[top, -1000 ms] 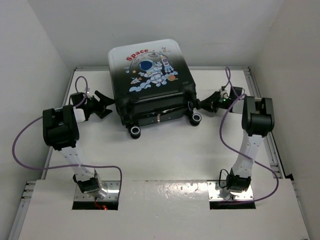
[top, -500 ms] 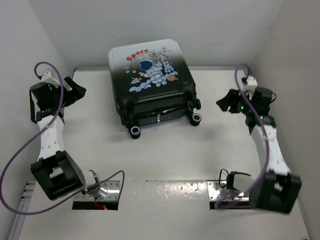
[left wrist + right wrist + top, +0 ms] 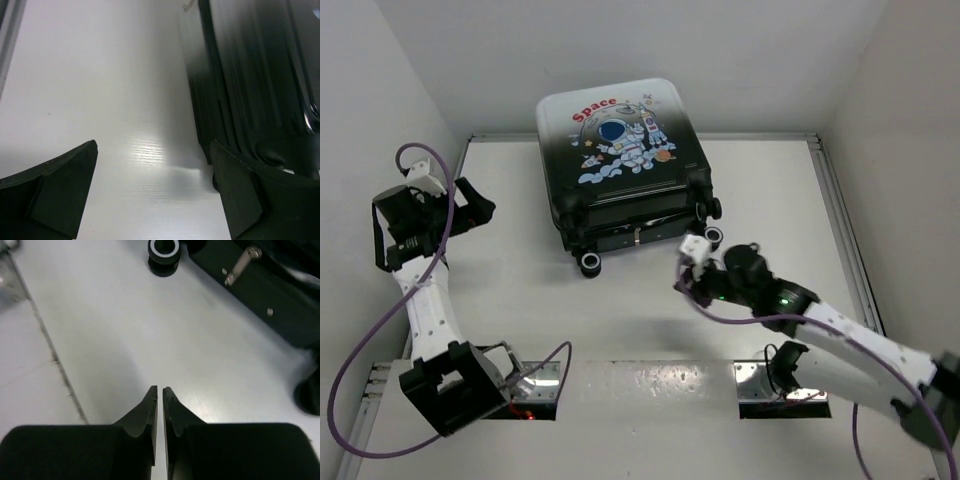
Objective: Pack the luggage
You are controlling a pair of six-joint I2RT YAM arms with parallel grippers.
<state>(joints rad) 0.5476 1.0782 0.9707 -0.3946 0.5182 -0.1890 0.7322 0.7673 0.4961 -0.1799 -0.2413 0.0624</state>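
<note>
A: What have you got for room and surface?

B: You're in a white-walled booth (image 3: 620, 40); plain walls on the left, back and right; white table (image 3: 630, 310) fills the floor of it, with a metal rail (image 3: 842, 225) down the right edge.

A: And the luggage?

B: The luggage (image 3: 618, 160) lies flat at the far middle of the table; astronaut print and red "Space" face up; black wheeled end points at the arm bases; both near wheels rest on the table.

A: Left side?

B: Your left gripper (image 3: 472, 205) sits out by the left wall, well apart from the luggage; jaws spread wide, nothing between them; from the left wrist you see bare table under the left gripper (image 3: 152, 155) and the luggage's dark side (image 3: 250, 75) ahead and to the right.

A: Right side?

B: Your right gripper (image 3: 682, 283) is well above the table, just in front of the wheeled end, not touching it; right wrist shows the right gripper (image 3: 160, 390) pinched to a hairline slit, holding nothing; a wheel (image 3: 164, 249) and the luggage's black edge (image 3: 260, 295) lie beyond the tips.
</note>
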